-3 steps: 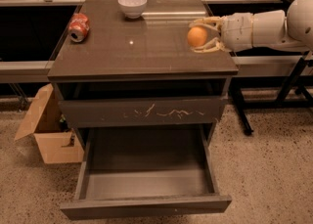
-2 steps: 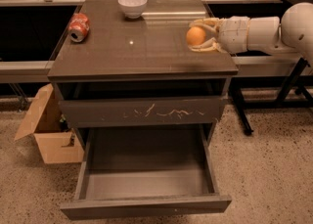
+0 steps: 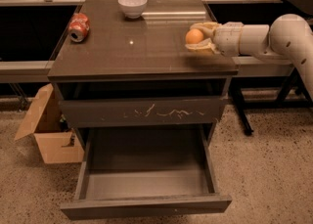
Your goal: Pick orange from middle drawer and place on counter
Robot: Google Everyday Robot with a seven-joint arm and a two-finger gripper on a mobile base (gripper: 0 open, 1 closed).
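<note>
The orange [image 3: 194, 36] sits between the pale fingers [image 3: 201, 47] of my gripper [image 3: 192, 37], which is shut on it. The gripper reaches in from the right and holds the orange low over the right side of the counter [image 3: 132, 52]; I cannot tell whether it touches the surface. The middle drawer [image 3: 146, 206] is pulled out wide below, and its grey inside holds nothing.
A white bowl [image 3: 132, 5] stands at the counter's back edge. A red soda can [image 3: 78, 26] lies on its side at the left. A shut drawer front with pale scratches [image 3: 146, 113] is above the open drawer. A cardboard box [image 3: 46, 132] is on the floor at the left.
The gripper and orange have shifted slightly left over the counter. The arm behind it has sunk a little lower. The drawer, bowl and can have not moved.
</note>
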